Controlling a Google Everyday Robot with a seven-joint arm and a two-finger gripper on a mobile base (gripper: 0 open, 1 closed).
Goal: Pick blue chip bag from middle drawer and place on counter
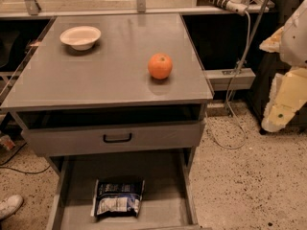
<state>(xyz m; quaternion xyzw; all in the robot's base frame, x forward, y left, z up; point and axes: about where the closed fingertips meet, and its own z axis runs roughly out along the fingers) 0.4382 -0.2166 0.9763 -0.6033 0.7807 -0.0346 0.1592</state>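
The blue chip bag (118, 197) lies flat on the floor of the middle drawer (144, 169), which is pulled out at the bottom of the view. The bag sits left of the drawer's centre, near the front. The counter (100, 78) is the grey top of the cabinet above it. My gripper (280, 110) hangs at the far right of the view, beside the cabinet and over the floor. It is well apart from the bag and the drawer, and nothing shows in it.
An orange (159, 65) sits on the counter's right side and a white bowl (80, 37) at its back left. The upper drawer front with a black handle (117, 138) is slightly out above the middle drawer. A cable (237, 75) hangs to the right. A shoe (9, 206) is at the lower left.
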